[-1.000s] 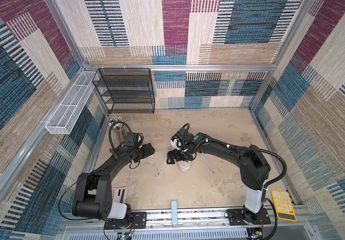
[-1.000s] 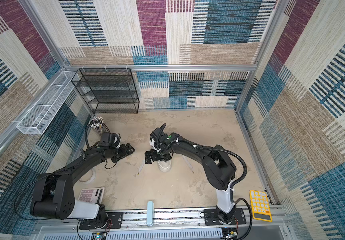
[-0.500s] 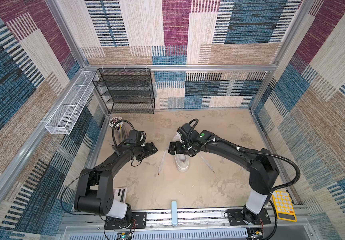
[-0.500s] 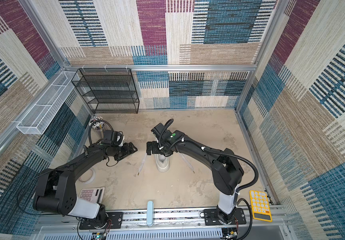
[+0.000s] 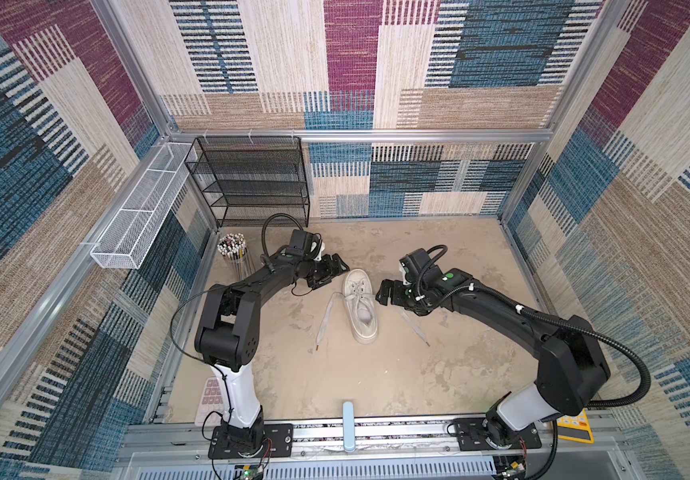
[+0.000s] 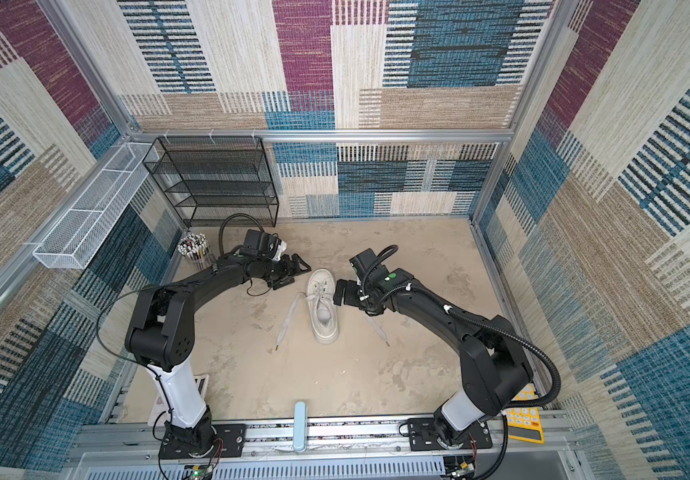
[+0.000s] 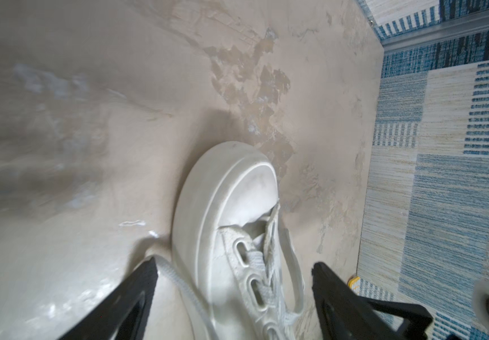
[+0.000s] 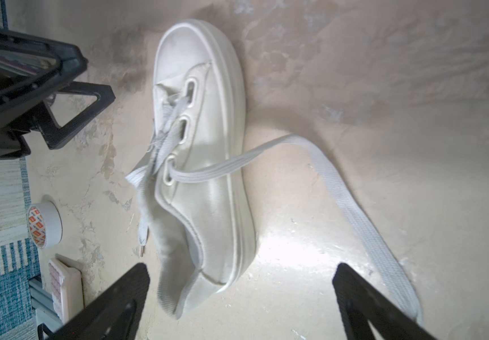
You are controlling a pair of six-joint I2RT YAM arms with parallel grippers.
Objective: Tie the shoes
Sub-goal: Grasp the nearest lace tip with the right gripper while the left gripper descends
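Heel nearest on the beige tabletop: white low-top platform sneaker [image 5: 360, 309], untied, flat off-white laces [image 5: 326, 318] trailing loose either side. Beside the eyelets, right gripper [image 5: 381, 293]; beside the toe, left gripper [image 5: 331, 272]. Both spread wide, empty. Farthest, black wire-mesh rack [image 5: 252, 183].

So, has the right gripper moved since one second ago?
Yes. In a top view the right gripper has drawn back to the right from above the sneaker, which has not shifted, and now stands open beside it.

A robot lab cell: aluminium frame [image 5: 376, 135], patterned walls [image 5: 351, 50].
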